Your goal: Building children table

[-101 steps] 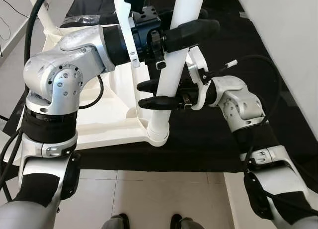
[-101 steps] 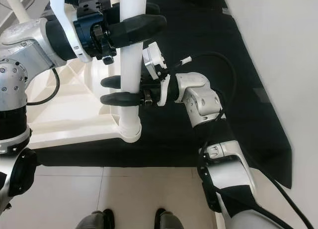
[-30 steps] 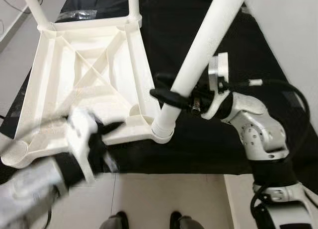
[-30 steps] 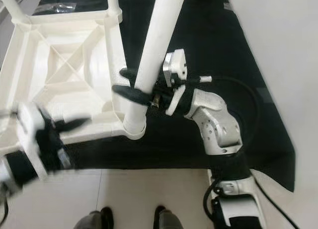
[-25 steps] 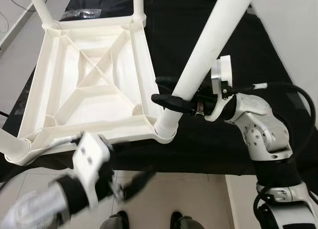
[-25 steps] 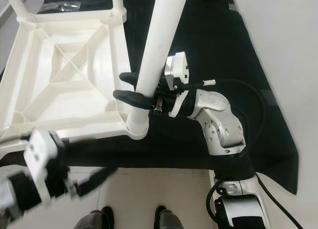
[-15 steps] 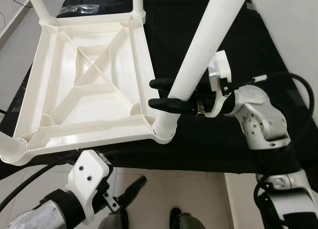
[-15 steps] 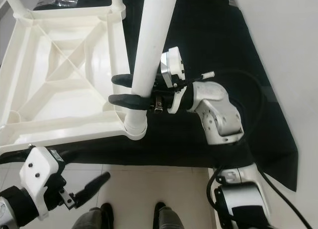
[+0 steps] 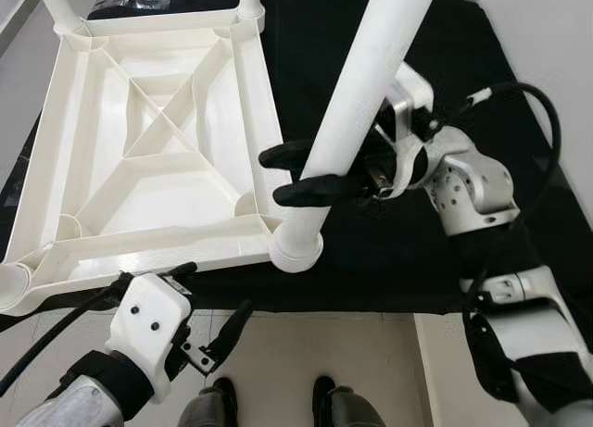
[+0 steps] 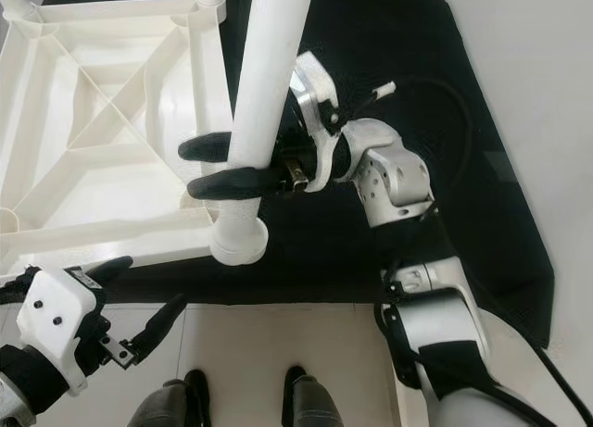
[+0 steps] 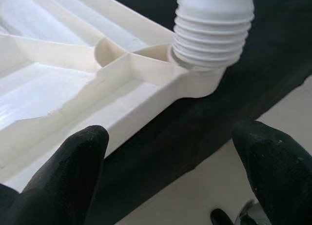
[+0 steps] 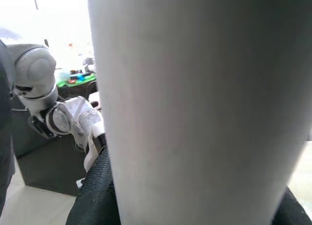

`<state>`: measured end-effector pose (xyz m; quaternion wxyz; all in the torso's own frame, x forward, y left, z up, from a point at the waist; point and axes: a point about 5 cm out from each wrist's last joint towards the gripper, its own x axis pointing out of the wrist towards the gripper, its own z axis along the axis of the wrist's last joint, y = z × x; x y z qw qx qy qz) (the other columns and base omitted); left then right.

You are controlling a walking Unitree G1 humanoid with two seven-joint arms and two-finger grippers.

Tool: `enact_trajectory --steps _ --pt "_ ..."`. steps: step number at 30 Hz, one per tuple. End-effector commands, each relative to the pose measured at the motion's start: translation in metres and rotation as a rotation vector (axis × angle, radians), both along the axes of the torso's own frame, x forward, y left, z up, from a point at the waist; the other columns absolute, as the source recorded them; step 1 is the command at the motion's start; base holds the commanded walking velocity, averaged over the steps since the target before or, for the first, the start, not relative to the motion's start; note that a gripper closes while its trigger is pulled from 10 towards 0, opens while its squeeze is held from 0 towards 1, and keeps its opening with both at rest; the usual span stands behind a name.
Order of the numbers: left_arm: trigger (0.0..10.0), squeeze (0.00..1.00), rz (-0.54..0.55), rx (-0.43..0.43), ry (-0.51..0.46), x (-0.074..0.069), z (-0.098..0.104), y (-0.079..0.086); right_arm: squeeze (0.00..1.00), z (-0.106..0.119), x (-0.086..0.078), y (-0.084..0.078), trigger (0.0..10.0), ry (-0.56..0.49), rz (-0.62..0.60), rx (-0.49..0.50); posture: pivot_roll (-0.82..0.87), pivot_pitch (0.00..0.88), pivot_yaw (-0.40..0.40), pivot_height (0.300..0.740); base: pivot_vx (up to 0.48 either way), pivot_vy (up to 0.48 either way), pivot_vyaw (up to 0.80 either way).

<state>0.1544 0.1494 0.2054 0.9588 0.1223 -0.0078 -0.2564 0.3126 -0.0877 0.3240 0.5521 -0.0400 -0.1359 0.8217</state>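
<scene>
The upturned tabletop (image 9: 139,158) lies on a black-covered table, at 10 o'clock in the head view. A table leg (image 9: 357,103) rises from its near right corner socket (image 9: 295,246), leaning toward 1 o'clock. The right end effector (image 9: 301,172) reaches in from 3 o'clock, a finger on each side of that leg. The left end effector (image 9: 208,311) hangs at 7 o'clock, before the tabletop's near edge, above the floor (image 9: 306,344).

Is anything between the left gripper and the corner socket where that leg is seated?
Nothing visible. The left gripper hangs open over the tile floor, just off the tabletop's near edge, with only black table cover between it and the socket. The right gripper clamps the leg above.
</scene>
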Motion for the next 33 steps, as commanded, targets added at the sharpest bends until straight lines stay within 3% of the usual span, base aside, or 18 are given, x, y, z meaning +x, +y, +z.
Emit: enact_trajectory --steps 1,6,9,15,33 --pt "10.0 0.00 -0.012 0.007 0.009 -0.003 -0.002 -0.002 0.00 -0.002 -0.004 0.005 0.0 -0.032 0.036 -0.022 0.06 0.345 -0.071 0.740 0.000 0.000 0.00" --pt "10.0 0.00 -0.014 0.009 0.003 -0.003 -0.003 -0.003 0.00 -0.009 -0.004 0.008 0.0 -0.065 0.026 -0.070 0.06 0.345 -0.072 0.740 0.000 0.000 0.00" --pt "10.0 0.00 -0.031 0.013 0.002 -0.004 -0.004 -0.004 0.00 -0.025 0.001 0.011 0.0 -0.127 -0.023 -0.157 0.06 0.346 -0.072 0.740 0.000 0.000 0.00" --pt "10.0 0.00 -0.053 0.021 0.005 -0.005 -0.005 -0.006 0.00 -0.030 0.009 0.014 0.0 -0.153 -0.066 -0.180 0.06 0.349 -0.071 0.740 0.000 0.000 0.00" --pt "10.0 0.00 -0.081 0.027 0.007 -0.011 -0.006 -0.008 0.00 -0.026 0.007 0.007 0.0 -0.072 -0.009 -0.193 0.07 0.366 -0.074 0.740 0.000 0.000 0.00"
